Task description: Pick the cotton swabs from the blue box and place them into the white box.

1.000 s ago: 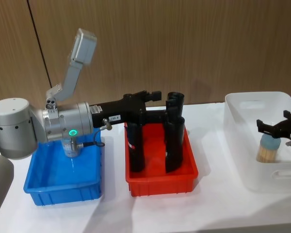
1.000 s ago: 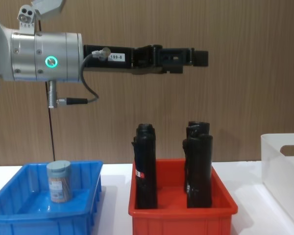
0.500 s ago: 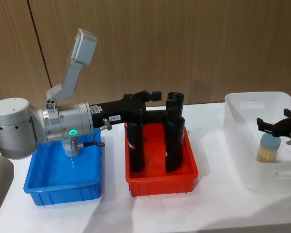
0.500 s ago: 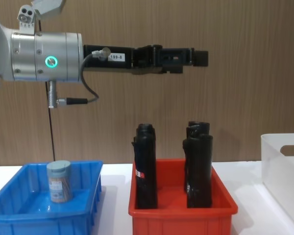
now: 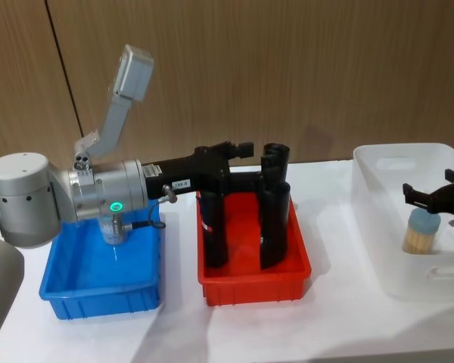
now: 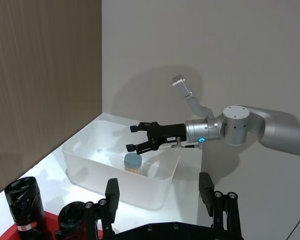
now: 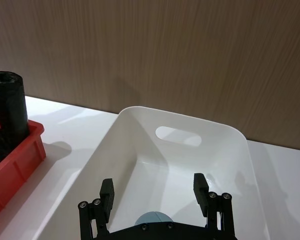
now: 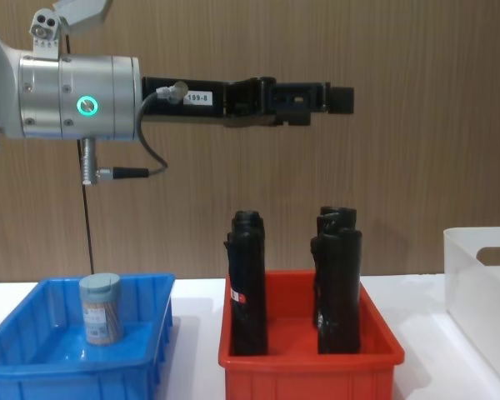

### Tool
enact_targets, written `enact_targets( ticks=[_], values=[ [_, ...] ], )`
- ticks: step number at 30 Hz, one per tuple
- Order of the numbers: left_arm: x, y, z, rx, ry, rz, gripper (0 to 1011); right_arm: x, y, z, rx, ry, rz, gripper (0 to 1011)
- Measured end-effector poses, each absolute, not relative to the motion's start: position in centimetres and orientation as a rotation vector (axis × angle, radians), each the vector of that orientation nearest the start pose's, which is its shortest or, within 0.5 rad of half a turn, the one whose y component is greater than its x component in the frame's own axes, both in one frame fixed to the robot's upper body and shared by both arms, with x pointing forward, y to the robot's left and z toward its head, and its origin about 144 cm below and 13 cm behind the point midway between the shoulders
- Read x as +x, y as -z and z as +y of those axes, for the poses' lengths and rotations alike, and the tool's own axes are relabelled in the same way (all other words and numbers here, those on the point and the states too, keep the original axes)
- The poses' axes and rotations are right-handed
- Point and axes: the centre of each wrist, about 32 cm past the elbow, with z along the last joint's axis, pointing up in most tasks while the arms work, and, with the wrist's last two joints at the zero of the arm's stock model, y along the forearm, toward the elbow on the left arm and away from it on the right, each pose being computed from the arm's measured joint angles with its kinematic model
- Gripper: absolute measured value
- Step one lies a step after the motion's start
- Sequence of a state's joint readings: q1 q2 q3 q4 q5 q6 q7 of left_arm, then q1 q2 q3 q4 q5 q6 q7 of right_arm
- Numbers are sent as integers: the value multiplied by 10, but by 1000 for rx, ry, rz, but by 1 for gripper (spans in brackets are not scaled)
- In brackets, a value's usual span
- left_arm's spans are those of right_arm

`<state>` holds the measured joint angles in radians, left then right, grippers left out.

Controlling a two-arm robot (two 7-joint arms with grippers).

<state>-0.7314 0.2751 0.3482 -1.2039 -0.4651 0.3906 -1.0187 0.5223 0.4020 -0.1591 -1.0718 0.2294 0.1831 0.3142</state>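
One tub of cotton swabs [image 8: 100, 308] stands upright in the blue box [image 8: 33, 367] at the left; in the head view this tub [image 5: 113, 231] is partly hidden behind my left arm. Another swab tub [image 5: 421, 233] stands inside the white box [image 5: 378, 227] on the right. My right gripper [image 5: 437, 198] hovers just above it, open, fingers [image 7: 108, 193] apart and its lid [image 7: 155, 218] low between them. From the left wrist view the right gripper [image 6: 138, 138] and tub [image 6: 133, 161] appear apart. My left gripper [image 8: 335, 97] is open, high over the red bin.
A red bin [image 5: 253, 276] sits between the two boxes and holds tall black rolls [image 5: 274, 204] that stand well above its rim. A wooden wall runs close behind the white table. My left arm's forearm [image 5: 106, 198] hangs over the blue box.
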Motion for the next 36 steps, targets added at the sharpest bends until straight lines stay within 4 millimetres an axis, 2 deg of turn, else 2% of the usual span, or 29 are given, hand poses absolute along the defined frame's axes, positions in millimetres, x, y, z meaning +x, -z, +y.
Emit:
enact_targets(
  ticks=[9,36],
  values=[
    [621,-1303,237,50,-387,98,1004,581,-1201,-351,-268,1315,18,1001],
    [578,-1259,224,112,-691,-41,1004,513,-1184,-285,-133,1258,-62,1001]
  ],
)
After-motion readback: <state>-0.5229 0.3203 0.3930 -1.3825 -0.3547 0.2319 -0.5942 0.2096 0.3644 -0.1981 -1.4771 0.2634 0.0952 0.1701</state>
